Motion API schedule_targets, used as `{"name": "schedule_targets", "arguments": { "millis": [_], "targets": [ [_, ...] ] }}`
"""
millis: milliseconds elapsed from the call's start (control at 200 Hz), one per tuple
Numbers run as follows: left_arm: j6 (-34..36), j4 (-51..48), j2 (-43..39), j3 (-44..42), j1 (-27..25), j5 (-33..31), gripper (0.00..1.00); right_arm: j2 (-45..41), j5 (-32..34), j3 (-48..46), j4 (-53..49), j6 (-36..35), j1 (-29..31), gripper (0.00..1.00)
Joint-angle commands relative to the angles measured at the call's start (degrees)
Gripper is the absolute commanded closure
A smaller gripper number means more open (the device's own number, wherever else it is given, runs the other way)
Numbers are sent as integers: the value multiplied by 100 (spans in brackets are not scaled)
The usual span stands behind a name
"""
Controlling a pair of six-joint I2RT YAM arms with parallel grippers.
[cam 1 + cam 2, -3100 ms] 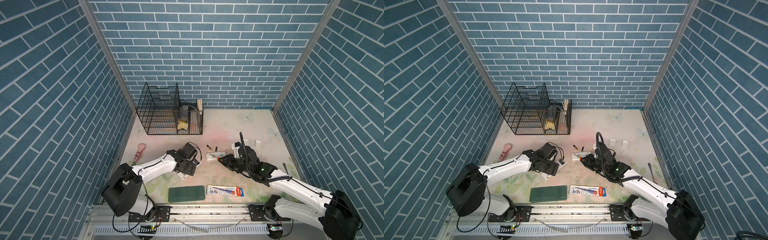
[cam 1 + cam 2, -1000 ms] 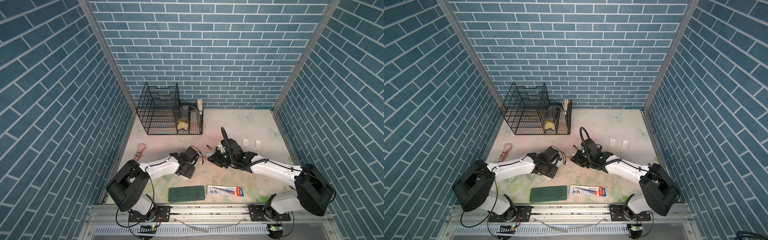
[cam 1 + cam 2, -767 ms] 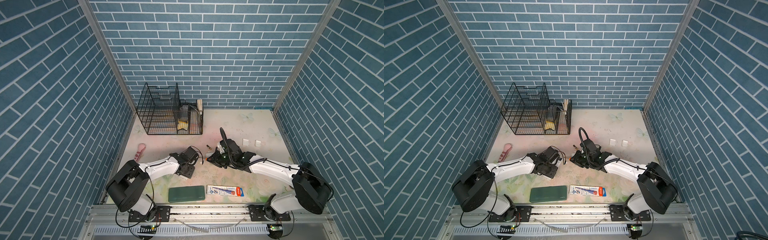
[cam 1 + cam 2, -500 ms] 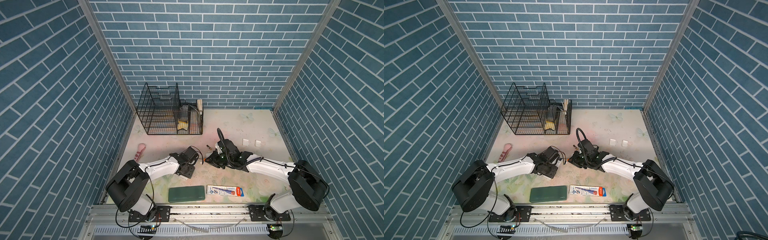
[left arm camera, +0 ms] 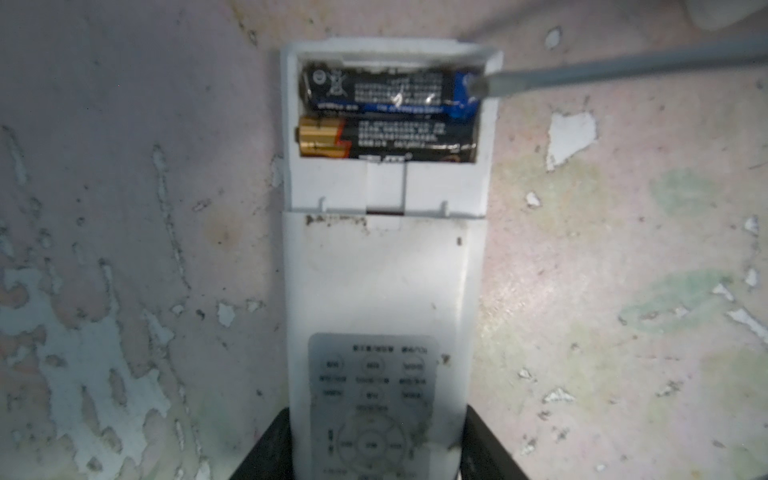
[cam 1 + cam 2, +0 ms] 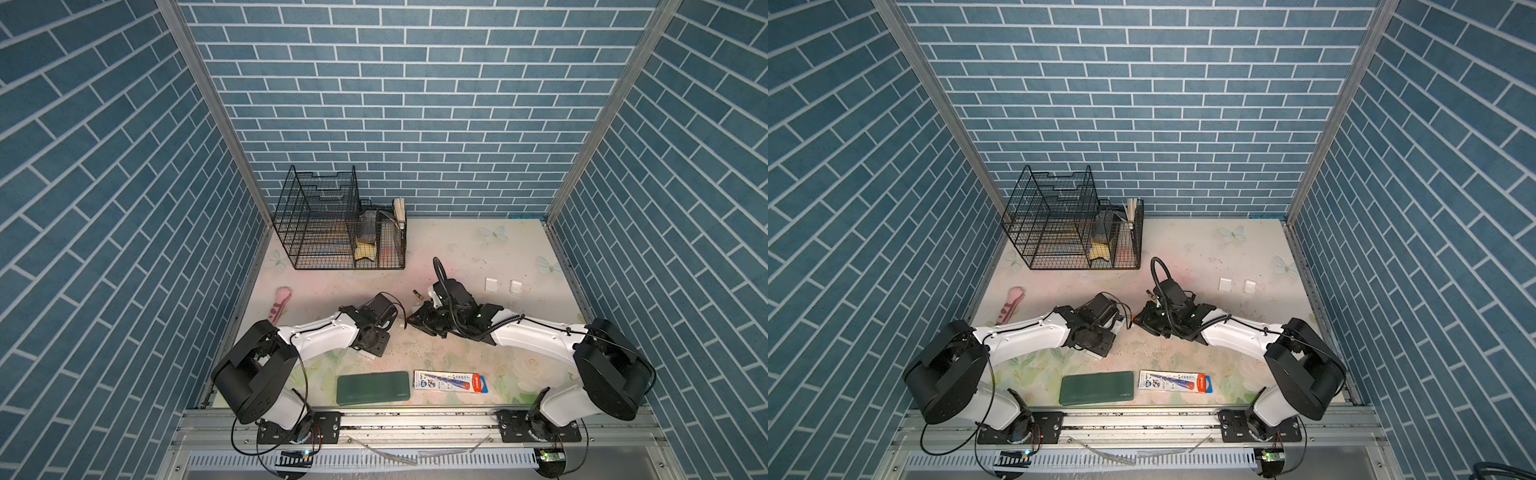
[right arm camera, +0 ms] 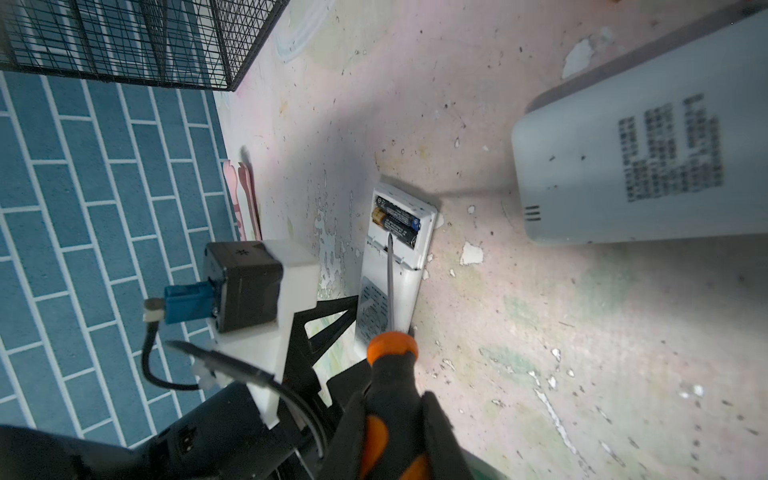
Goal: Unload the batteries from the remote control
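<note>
On the worn floral table (image 6: 498,257), a dark green rectangular case (image 6: 372,387) lies at six o'clock beside a flat white packet printed in blue and red (image 6: 450,381). At the centre, the left gripper (image 5: 376,453) clamps the button end of a white plastic remote control (image 5: 382,270). Its compartment is uncovered, and two slim black cylindrical batteries (image 5: 386,139) lie side by side inside. The right gripper (image 7: 395,440), closed around an orange-and-black-handled screwdriver (image 7: 390,374), holds the steel tip at one battery's blue end. A black wire basket (image 6: 332,224) stands at eleven o'clock.
</note>
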Motion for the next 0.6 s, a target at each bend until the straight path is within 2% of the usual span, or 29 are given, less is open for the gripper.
{"name": "schedule_targets", "arguments": {
  "millis": [0, 595],
  "targets": [
    [32, -73, -62, -91, 5, 9, 52, 31, 15, -36, 172, 238, 55, 100],
    [26, -73, -46, -90, 5, 15, 52, -47, 156, -313, 180, 361, 89, 100]
  ]
}}
